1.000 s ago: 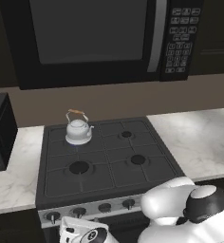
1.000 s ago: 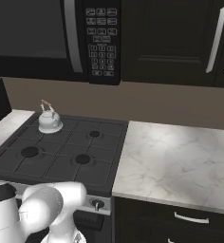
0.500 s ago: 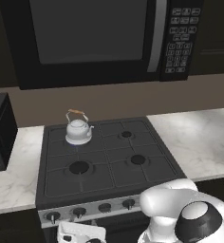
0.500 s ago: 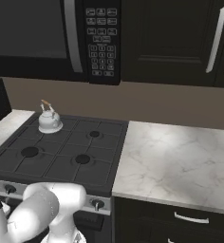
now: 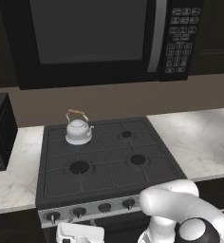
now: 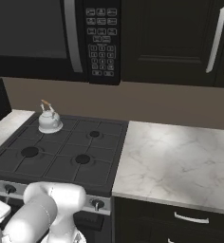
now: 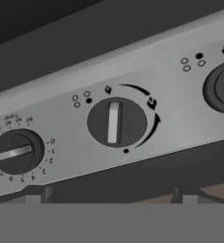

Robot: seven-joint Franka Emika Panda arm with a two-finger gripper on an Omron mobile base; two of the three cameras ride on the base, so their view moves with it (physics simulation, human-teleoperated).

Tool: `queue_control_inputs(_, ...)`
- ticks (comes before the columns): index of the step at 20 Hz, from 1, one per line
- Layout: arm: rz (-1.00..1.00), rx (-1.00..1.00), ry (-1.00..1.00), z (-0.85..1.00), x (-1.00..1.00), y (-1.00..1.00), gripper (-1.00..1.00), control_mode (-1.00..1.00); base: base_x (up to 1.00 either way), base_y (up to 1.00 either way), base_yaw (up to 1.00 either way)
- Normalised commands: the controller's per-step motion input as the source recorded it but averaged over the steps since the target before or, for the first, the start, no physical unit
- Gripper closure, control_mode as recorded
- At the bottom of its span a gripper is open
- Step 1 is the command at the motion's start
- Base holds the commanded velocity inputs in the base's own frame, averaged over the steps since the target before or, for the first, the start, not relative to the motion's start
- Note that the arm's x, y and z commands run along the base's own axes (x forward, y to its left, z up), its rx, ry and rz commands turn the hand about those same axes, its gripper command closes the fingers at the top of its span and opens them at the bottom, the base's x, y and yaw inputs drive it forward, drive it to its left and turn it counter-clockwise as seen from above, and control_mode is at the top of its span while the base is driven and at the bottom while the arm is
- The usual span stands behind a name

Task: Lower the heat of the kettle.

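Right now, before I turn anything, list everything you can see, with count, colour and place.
kettle: one, white, rear left burner.
stove: one, dark, four burners, between the counters.
knobs: dark, along the silver front panel; the hand view faces one with an upright bar.
microwave: one, black, above the stove.
counter: white marble, both sides of the stove.
cabinets: dark, upper right, silver handles.
black appliance: one, left counter.
arm: white, low in front of the stove.

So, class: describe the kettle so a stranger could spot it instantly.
Find the black stove below the microwave. On its back left burner sits the kettle, small, squat and white, with a knobbed lid and a thin arched handle with a tan top. Nothing else stands on the burners.
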Motion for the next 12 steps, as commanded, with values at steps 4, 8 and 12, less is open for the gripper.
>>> queue_control_inputs(4, 0.03, 0.0, -0.08, -0.01, 0.08, 0.0, -1.0, -1.0, 0.0, 0.0, 0.0)
queue_control_inputs(8, 0.03, 0.0, -0.03, -0.07, 0.07, 0.0, -1.0, -1.0, 0.0, 0.0, 0.0)
queue_control_inputs(12, 0.02, 0.0, 0.0, -0.11, 0.11, 0.0, -1.0, -1.0, 0.0, 0.0, 0.0)
